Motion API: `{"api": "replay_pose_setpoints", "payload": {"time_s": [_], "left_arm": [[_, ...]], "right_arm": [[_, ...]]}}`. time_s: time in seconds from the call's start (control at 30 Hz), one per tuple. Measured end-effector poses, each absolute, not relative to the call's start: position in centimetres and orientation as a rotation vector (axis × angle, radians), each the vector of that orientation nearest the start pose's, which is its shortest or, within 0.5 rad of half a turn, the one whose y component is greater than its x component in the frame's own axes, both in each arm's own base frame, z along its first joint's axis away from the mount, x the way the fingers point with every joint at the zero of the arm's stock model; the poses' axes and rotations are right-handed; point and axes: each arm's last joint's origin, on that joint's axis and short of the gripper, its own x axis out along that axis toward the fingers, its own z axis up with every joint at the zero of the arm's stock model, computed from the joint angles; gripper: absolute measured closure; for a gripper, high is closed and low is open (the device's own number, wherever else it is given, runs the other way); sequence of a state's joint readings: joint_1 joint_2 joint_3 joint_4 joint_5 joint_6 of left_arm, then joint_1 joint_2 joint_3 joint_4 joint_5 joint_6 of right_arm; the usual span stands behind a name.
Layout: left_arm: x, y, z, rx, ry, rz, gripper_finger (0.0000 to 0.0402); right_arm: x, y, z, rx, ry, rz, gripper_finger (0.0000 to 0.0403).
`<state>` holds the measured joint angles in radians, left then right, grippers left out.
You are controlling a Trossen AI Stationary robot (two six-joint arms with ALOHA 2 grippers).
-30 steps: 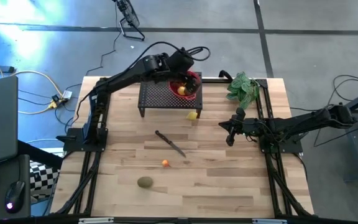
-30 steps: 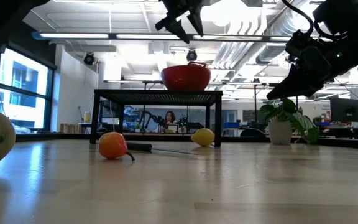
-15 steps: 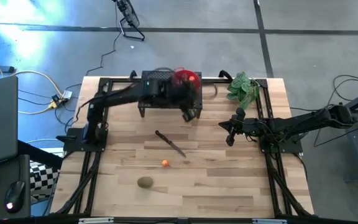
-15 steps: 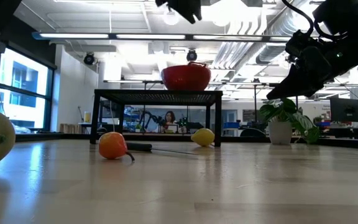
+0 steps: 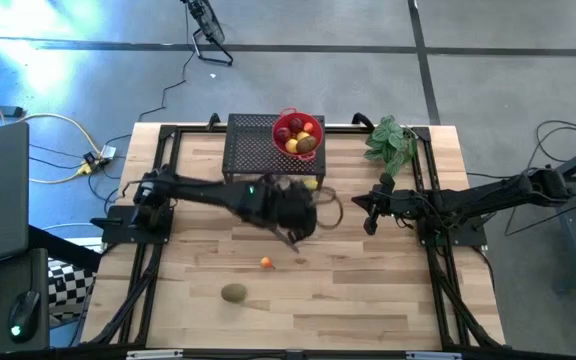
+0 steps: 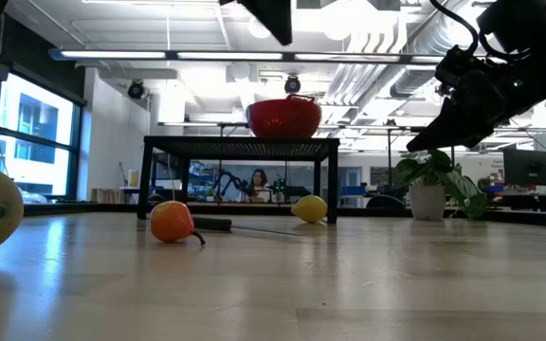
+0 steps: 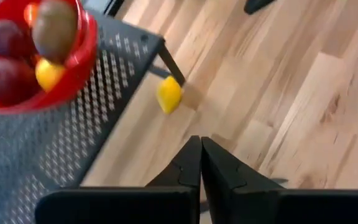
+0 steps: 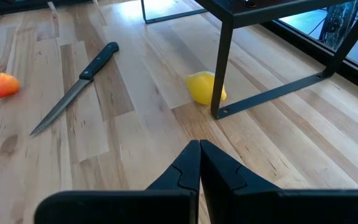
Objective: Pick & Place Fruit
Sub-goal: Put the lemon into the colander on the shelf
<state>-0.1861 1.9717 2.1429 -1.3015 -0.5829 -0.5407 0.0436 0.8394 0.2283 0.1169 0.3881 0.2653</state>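
Fruit bowl (image 5: 299, 135) atop rack (image 5: 258, 150)

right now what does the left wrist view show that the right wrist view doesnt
Only the left wrist view shows the red bowl on the black mesh rack, holding dark red fruit, a kiwi and a small yellow piece.

Only the right wrist view shows the whole dark-handled knife and the small orange fruit lying on the table.

Both show the lemon on the wood beside a rack leg, and each shows its own hand shut and empty: the left hand and the right hand.
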Motion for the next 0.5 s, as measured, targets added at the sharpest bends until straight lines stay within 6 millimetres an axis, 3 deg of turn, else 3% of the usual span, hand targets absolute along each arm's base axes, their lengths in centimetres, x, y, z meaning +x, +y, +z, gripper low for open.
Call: {"api": "replay_pose_setpoints", "payload": {"time_s": [0.3,0.5], "left_arm": [[37.5,-10.6,30.2,-0.125,0.97,0.748,0.0401],[37.2,-13.6,27.4,-0.183,0.918,0.711,0.0401]], "right_arm": [[16.2,-0.4,16.4,0.153,0.437,-0.394,0.04],[16.2,-0.4,16.4,0.153,0.437,-0.393,0.04]]}}
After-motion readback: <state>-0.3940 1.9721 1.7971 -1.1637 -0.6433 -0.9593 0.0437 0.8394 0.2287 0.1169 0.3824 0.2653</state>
